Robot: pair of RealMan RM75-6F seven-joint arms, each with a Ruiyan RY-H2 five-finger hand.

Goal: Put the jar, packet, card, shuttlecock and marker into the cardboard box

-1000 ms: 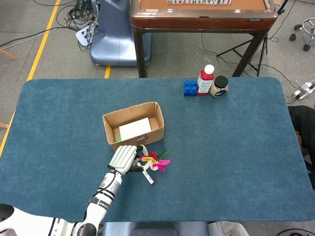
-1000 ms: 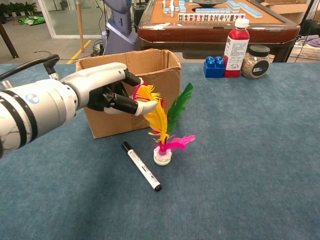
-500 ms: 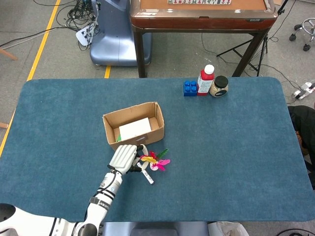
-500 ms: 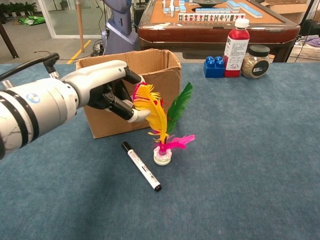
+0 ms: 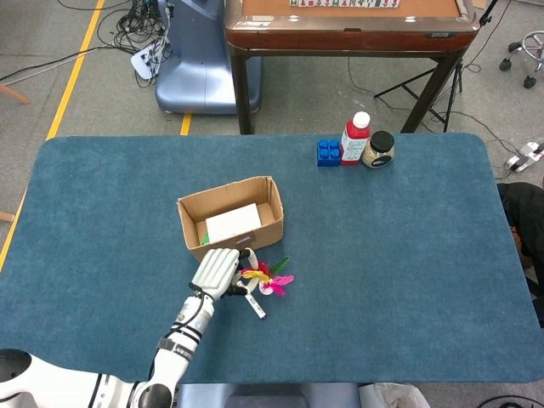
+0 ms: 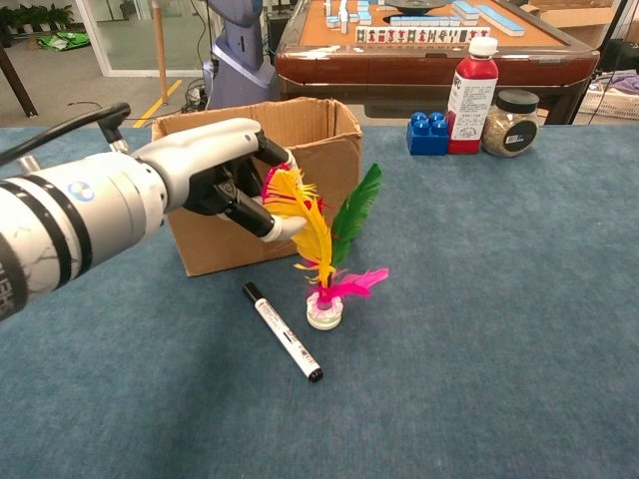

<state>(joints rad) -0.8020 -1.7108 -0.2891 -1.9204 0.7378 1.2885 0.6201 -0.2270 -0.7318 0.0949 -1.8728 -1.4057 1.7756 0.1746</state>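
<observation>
Your left hand (image 6: 225, 180) was at centre left of the chest view, its fingers (image 6: 262, 222) curled in against the yellow feathers of the multicoloured feather shuttlecock (image 6: 329, 261); whether they actually pinched a feather I could not tell. Your right hand appeared in neither view.

The shuttlecock stood upright on its white base on the blue carpeted tabletop (image 6: 499, 319), just in front of the open brown cardboard box (image 6: 300, 140), lower centre of the frame. The black-capped white marker (image 6: 283, 332) lay flat just left of that base, apart from it.

From the head view, the box (image 5: 229, 223) sat left of centre, holding a white card (image 5: 232, 223) with a sliver of green at its left edge.

At the upper right of the tabletop stood the black-lidded glass jar (image 6: 510, 122), touching a red bottle with a white cap (image 6: 471, 95), beside a blue building block (image 6: 427, 134).
</observation>
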